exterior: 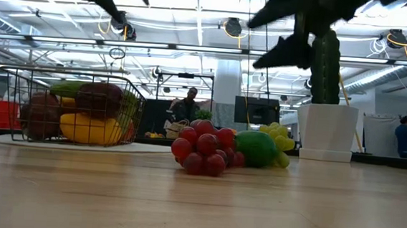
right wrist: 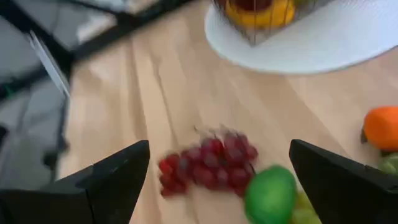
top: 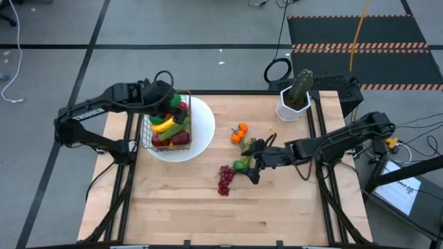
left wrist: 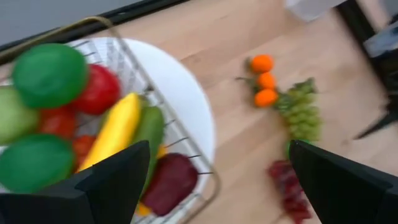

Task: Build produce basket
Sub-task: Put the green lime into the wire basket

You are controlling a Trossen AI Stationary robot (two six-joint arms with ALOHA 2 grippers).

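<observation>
The wire basket [top: 168, 126] stands on a round white plate [top: 197, 142] at the table's left. It holds produce: a yellow banana [left wrist: 118, 127], green limes [left wrist: 50, 71], a red apple [left wrist: 99, 87] and a cucumber [left wrist: 149, 127]. My left gripper [top: 173, 107] hangs open above the basket [left wrist: 186, 155], touching nothing. Red grapes [top: 225, 180], a lime [top: 239, 165], green grapes [top: 249, 145] and small oranges [top: 239, 133] lie on the table's middle. My right gripper [top: 251, 163] is open in the air, above and just right of the lime [right wrist: 270, 193] and red grapes [right wrist: 208, 165].
A green cactus in a white pot [top: 295, 100] stands at the far right of the table. The tabletop near the front edge [top: 228, 221] is bare wood. Black frame rails run along the left and right sides.
</observation>
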